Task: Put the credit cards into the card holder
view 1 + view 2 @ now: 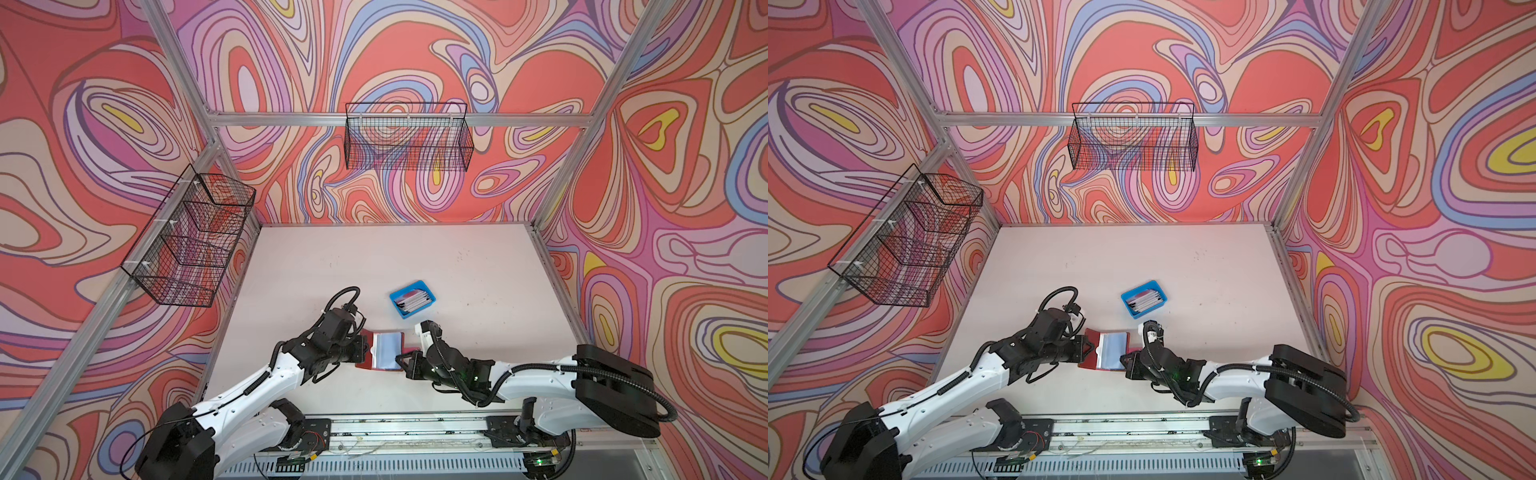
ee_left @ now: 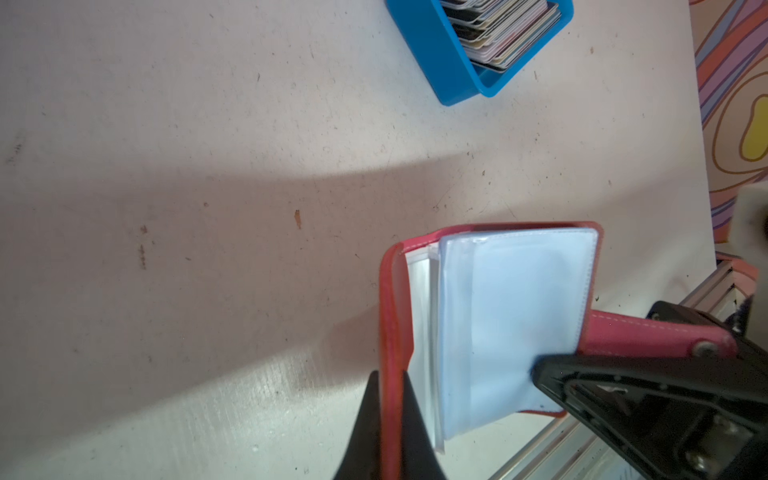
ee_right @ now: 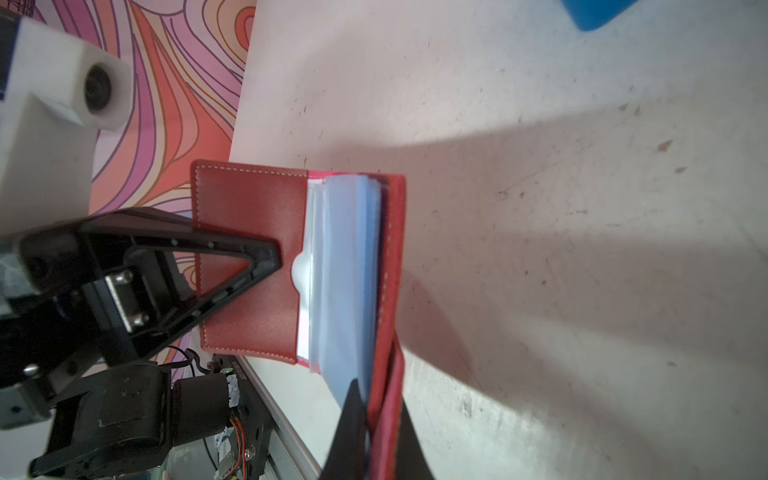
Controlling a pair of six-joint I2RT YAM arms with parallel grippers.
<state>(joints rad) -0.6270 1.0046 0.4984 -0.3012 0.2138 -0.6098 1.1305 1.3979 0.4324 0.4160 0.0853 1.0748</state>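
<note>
A little above the pale table (image 1: 457, 257), in both top views, the red leather-like booklet card holder (image 1: 384, 351) is held spread open between the two arms, near the front edge. Its left cover is clamped in the closed left jaws, and its right edge is pinched in the closed right jaws. Just beyond it sits a small blue plastic tray (image 1: 399, 308) with the thin plastic credit cards (image 1: 414, 300) stacked inside.

From the left wrist I also see the clear plastic sleeves (image 2: 511, 316) fanned up and bluish, and the red snap-button strap (image 2: 648, 334) running under the right jaws. Whether a card already fills the top sleeve I cannot tell.

The right wrist view shows the stitched inner pocket (image 3: 249, 195) with its thumb notch.

I'd judge the holder light and floppy at the spine, its sleeves limp and slick, so it is best held by the stiffer covers. The cards look stiff and slippery, best pinched by an edge.
</note>
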